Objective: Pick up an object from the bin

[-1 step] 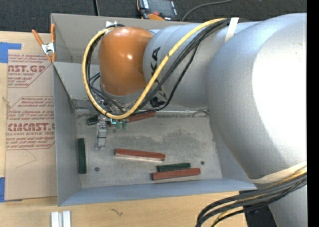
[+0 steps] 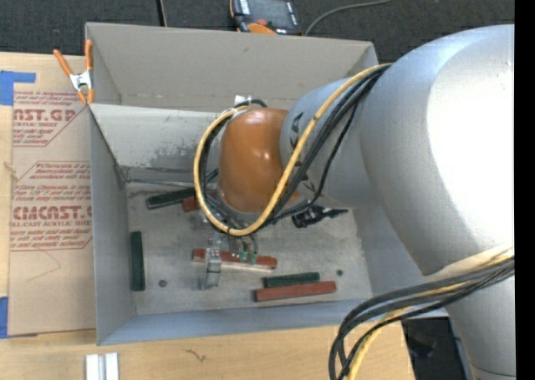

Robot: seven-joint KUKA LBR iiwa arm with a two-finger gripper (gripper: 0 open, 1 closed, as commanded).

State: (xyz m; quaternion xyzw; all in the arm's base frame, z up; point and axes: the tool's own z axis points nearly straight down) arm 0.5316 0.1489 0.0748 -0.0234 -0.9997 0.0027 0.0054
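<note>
Reaching down to the bin (image 2: 109, 228) floor, the gripper (image 2: 216, 266) meets a thin red-brown stick (image 2: 257, 263) lying just toward 6 o'clock of centre. Whether it is open or closed, I cannot tell. The stick looks unlifted, so I judge that grasping and raising remain.

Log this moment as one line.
hand: down at thin reddish stick, mid-floor of bin | grasp: unclear | nearby: red bar, dark green bar
</note>
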